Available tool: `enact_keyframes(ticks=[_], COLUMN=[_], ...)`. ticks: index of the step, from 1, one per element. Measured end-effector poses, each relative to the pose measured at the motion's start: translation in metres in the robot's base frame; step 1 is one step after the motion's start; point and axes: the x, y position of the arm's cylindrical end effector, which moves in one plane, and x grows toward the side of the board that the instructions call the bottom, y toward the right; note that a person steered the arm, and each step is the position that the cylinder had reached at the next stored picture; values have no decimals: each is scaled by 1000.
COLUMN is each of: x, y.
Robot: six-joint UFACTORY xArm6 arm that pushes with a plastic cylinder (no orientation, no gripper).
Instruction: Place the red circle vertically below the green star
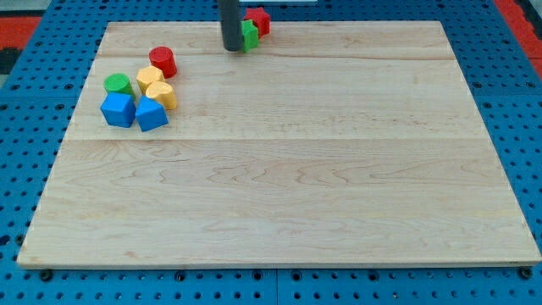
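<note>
The red circle stands on the wooden board at the view's upper left. The green star is at the view's top centre, partly hidden behind my rod. My tip rests on the board just left of the green star, touching or nearly touching it. The red circle is well to the left of my tip.
A red block sits right behind the green star at the board's top edge. Below the red circle is a cluster: a green circle, two yellow blocks, and two blue blocks.
</note>
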Motion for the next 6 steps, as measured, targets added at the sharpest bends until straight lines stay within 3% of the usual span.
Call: enact_keyframes(ticks=[1,4,5,6], x=[14,10,31,39], y=[-6,-192,-218,-155])
